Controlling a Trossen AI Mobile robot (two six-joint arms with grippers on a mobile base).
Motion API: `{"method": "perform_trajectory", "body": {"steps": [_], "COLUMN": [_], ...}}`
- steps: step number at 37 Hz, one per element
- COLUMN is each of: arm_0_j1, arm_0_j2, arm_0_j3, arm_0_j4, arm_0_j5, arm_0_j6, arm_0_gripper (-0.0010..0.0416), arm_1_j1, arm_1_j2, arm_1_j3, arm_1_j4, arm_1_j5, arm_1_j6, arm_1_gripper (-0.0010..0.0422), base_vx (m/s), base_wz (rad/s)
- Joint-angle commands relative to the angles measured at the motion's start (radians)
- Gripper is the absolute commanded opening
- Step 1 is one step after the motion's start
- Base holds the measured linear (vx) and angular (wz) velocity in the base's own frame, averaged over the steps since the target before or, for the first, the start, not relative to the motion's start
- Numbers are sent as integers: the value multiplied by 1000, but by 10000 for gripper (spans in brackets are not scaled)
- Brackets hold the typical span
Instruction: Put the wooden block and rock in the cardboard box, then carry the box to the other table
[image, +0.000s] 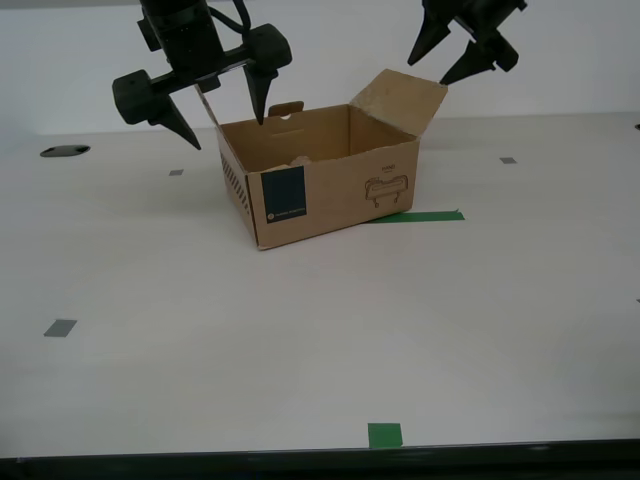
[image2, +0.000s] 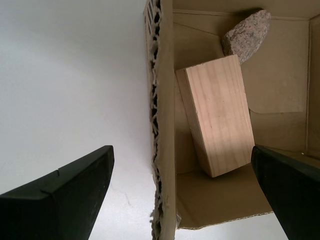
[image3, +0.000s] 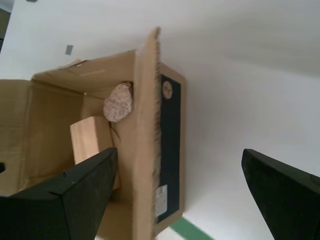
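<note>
One cardboard box, one wooden block, one rock, seemingly.

in the exterior view our cardboard box hides nearly all its contents behind its front wall; only a pale sliver peeks over the rim, too small for us to name. both arms run off the top edge there. the white text on the dark blue label is too small to read. in the second wrist view the wooden block hides part of the rock.
</note>
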Motion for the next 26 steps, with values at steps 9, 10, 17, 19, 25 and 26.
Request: {"method": "perform_trajectory", "body": {"steps": [9, 10, 17, 19, 25, 26], "arm_0_j1": [38, 42, 72, 79, 92, 93], "arm_0_j2": [71, 71, 69, 69, 69, 69], "arm_0_j3": [49, 49, 58, 57, 50, 50], "arm_0_j4": [-21, -17, -18, -28, -40, -44], "arm_0_j5": [-77, -76, -77, -77, -76, -76], "arm_0_j6": [15, 15, 19, 20, 19, 19], "arm_0_gripper": [304, 301, 292, 292, 307, 311], "arm_1_j1": [4, 6, 28, 38, 59, 61], "arm_1_j2": [0, 0, 0, 0, 2, 3], "arm_1_j3": [0, 0, 0, 0, 0, 0], "arm_1_j4": [7, 10, 19, 21, 27, 31], "arm_1_j5": [-4, -6, -8, -8, -8, -8], "arm_1_j6": [4, 4, 8, 17, 36, 42], "arm_1_gripper": [375, 375, 375, 375, 375, 375], "base_vx": [0, 0, 0, 0, 0, 0], "base_wz": [0, 0, 0, 0, 0, 0]}}
